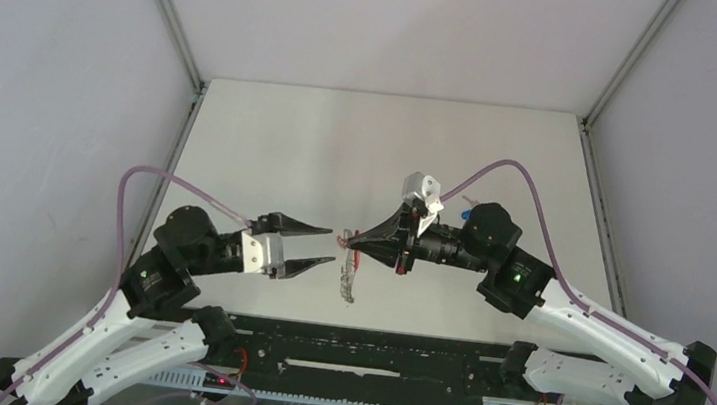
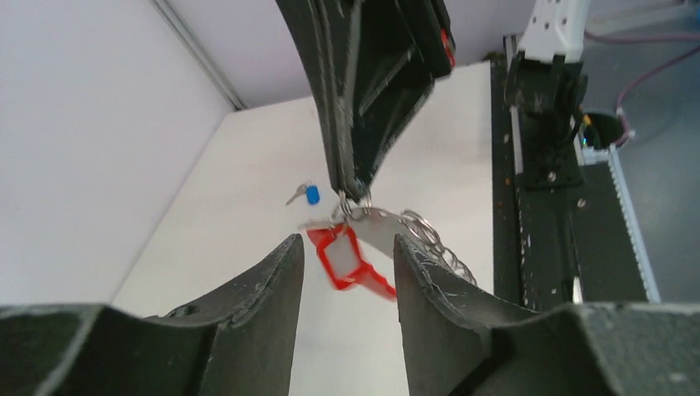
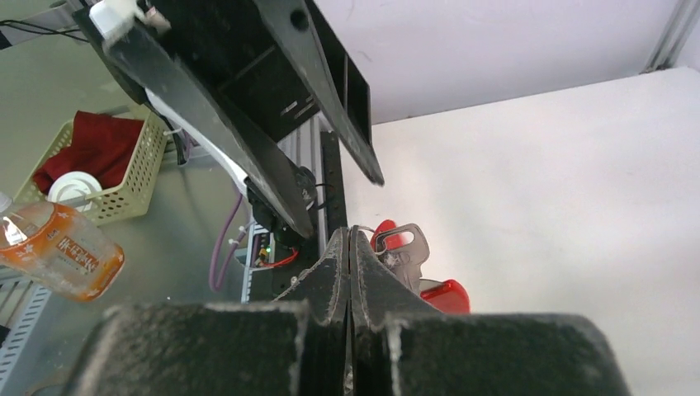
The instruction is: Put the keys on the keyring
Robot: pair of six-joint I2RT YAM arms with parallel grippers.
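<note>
Closest in, the left end effector point(image 2: 348, 247) stands with its jaws spread and nothing gripped, its tips either side of the dangling red-tagged key point(image 2: 342, 259). Opposite, the right end effector point(image 2: 353, 190) is pinched tight on the keyring point(image 2: 425, 237), holding it clear above the bench point(image 1: 269, 153). The silver rings trail toward 6 o'clock in the overhead view. The red-tagged key is already threaded on. The blue-tagged key point(image 2: 311, 195) lies on the bench beside the right arm, at about 2 o'clock from the held cluster seen from above. To my eye the risk is the loose, hanging bundle. If the left jaws close on the tag's edge or on a ring, the bundle may twist away. They could also tug the ring out of the right's thin pinch and drop it.
</note>
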